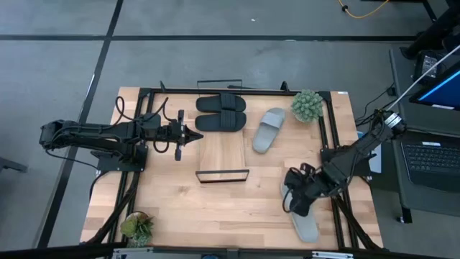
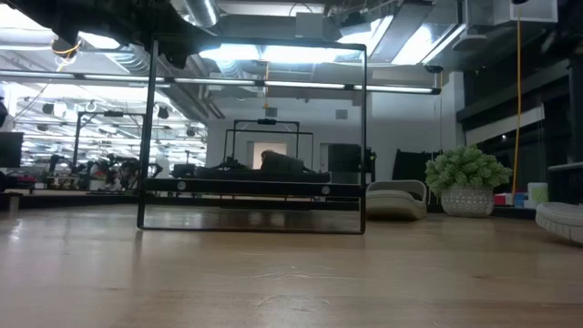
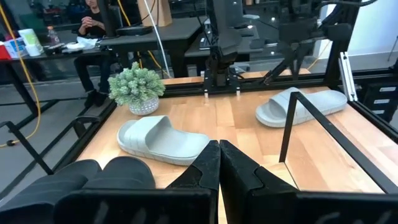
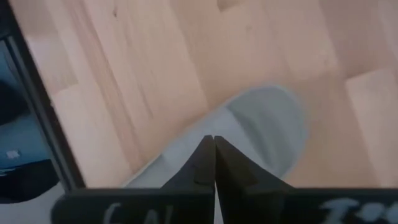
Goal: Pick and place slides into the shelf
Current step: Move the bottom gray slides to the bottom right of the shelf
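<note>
**Two black slides on the shelf, two grey ones on the table**

Four wide-strap slide sandals show. Nearest, at the right, one light grey slide [image 1: 305, 224] lies on the wooden table [image 1: 215, 208] under the right gripper [image 1: 293, 205], its fingers pressed together and holding nothing. The long light-wood shelf with black wire ends [image 1: 221, 150] carries two black slides [image 1: 221, 113] at its far end. The left gripper [image 1: 197, 135], fingers closed and empty, hangs just left of the shelf. The second light grey slide [image 1: 268, 129] lies right of the shelf, beside a small potted green plant [image 1: 307, 105].

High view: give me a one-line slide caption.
Two black slides on the shelf, two grey slides off it; right gripper shut above one.
</note>
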Motion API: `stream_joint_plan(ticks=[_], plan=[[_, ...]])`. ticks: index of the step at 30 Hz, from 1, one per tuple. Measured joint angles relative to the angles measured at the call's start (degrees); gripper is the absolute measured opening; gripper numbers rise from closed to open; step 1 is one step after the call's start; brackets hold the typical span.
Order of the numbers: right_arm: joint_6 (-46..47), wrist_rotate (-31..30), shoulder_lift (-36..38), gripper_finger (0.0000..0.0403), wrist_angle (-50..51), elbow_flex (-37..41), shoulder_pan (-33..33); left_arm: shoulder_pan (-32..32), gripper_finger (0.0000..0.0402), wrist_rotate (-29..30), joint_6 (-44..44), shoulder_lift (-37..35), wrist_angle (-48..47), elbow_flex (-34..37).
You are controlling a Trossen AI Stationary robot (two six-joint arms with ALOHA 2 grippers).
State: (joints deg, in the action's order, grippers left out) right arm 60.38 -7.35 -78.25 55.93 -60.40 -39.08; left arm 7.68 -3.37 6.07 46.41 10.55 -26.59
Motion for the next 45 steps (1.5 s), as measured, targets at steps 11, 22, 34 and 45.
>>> stream_joint_plan(ticks=[11,22,34,45], plan=[[10.0,-0.6,-9.3,0.0001,12.6,-10.8,-6.2,-0.4,0.0000,3.7,0.0,0.0,0.6,0.0],[17.2,1.2,-18.8,0.0039,14.3,-14.3,-10.4,-0.4,0.0000,3.8,0.1,0.0,0.7,0.0],[16.5,1.0,-22.7,0.0145,15.8,-14.3,-11.3,-0.4,0.0000,3.8,0.1,0.0,0.7,0.0],[9.4,0.9,-26.5,0.0181,17.0,-14.3,-11.0,-0.4,0.0000,3.8,0.0,0.0,0.7,0.0]])
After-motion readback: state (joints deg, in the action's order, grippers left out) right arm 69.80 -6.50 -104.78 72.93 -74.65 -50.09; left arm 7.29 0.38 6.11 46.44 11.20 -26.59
